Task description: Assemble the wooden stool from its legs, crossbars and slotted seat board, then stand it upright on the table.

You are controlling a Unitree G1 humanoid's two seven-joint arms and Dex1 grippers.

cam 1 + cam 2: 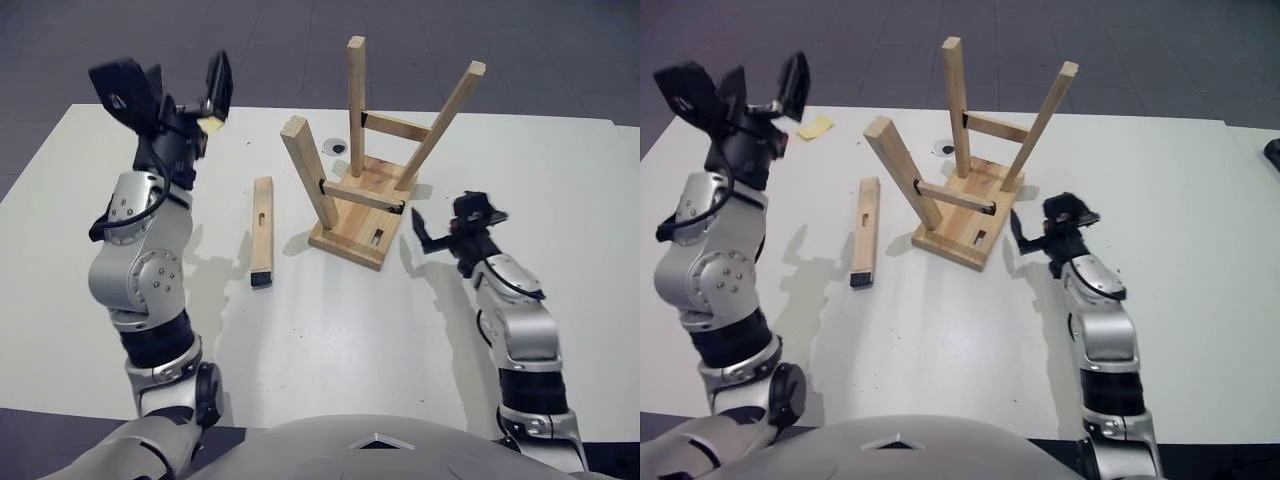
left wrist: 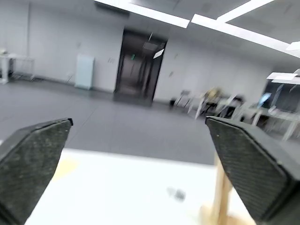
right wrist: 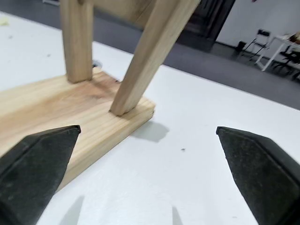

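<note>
1. The right gripper (image 1: 445, 216), spread wide and holding nothing, is low over the table (image 1: 560, 200), just right of the seat board (image 1: 352, 238) and not touching it.
2. The board lies flat with three legs (image 1: 308, 172) standing up from it, two joined by a crossbar and the third holding another crossbar by one end. The right wrist view shows two legs seated in the board near its corner.
3. A loose leg (image 1: 262, 228) lies on the table left of the board.
4. The left gripper (image 1: 170, 85) is raised at the far left, wide open and empty. The right eye view shows a yellow note (image 1: 815, 126) beside it.
</note>
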